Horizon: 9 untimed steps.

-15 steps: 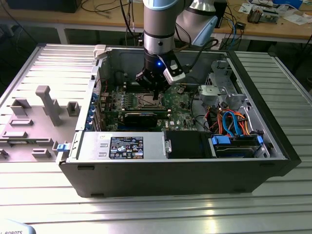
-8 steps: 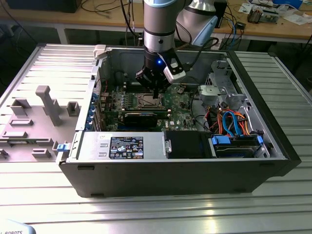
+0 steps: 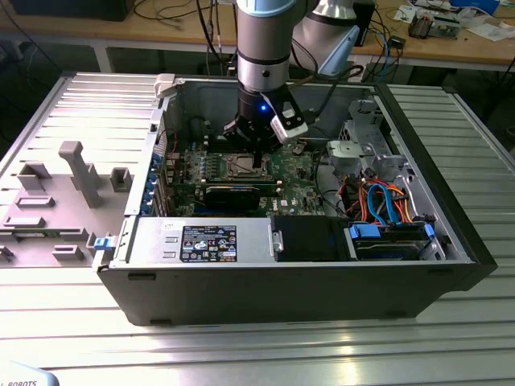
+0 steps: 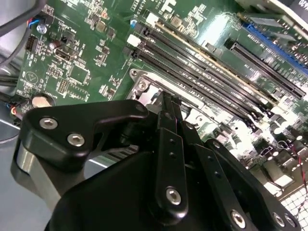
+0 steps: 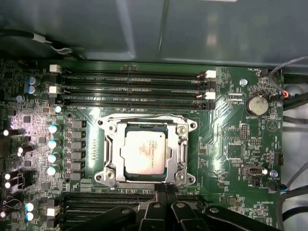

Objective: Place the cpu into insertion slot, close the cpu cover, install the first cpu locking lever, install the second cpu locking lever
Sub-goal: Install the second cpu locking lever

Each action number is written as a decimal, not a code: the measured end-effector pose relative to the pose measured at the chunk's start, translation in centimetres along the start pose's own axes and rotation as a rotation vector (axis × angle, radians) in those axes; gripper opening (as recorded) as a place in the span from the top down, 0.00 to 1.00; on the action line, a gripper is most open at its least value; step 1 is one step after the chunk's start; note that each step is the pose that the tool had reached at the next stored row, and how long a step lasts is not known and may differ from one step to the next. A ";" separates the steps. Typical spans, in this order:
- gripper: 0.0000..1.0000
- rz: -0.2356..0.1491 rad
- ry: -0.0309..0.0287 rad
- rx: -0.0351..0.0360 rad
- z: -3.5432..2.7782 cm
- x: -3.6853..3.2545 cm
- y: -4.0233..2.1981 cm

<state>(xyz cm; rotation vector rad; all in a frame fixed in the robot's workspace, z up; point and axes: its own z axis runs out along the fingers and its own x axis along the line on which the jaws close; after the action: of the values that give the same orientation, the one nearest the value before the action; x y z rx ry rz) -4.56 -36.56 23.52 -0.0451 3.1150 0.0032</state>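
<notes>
Inside the open computer case [image 3: 322, 273], cpu [image 5: 146, 152] sits in the insertion slot [image 5: 111, 139] on the green motherboard [image 5: 231, 139], cpu cover [image 5: 182, 144] down around it. End effector [image 5: 165, 188] hovers at the socket edge, fingers [image 4: 169, 120] pressed together, holding nothing.

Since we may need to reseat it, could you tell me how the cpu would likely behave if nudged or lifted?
The cpu looks like a flat, rigid metal-topped square, so it would probably stay stiff and not roll or tip. It sits framed by the cpu cover in the insertion slot, so a sideways push likely won't shift it. Its smooth top may be slippery.
</notes>
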 end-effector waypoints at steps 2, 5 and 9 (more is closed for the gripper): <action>0.89 0.000 0.0008 0.0001 -0.09 0.01 -0.05; 0.89 0.000 0.0008 0.0000 -0.11 0.05 -0.37; 0.89 0.000 0.0009 0.0000 -0.11 0.08 -1.22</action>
<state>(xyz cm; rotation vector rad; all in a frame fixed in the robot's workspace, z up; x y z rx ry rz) -4.60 -37.78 23.63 -0.0450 3.1159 0.0032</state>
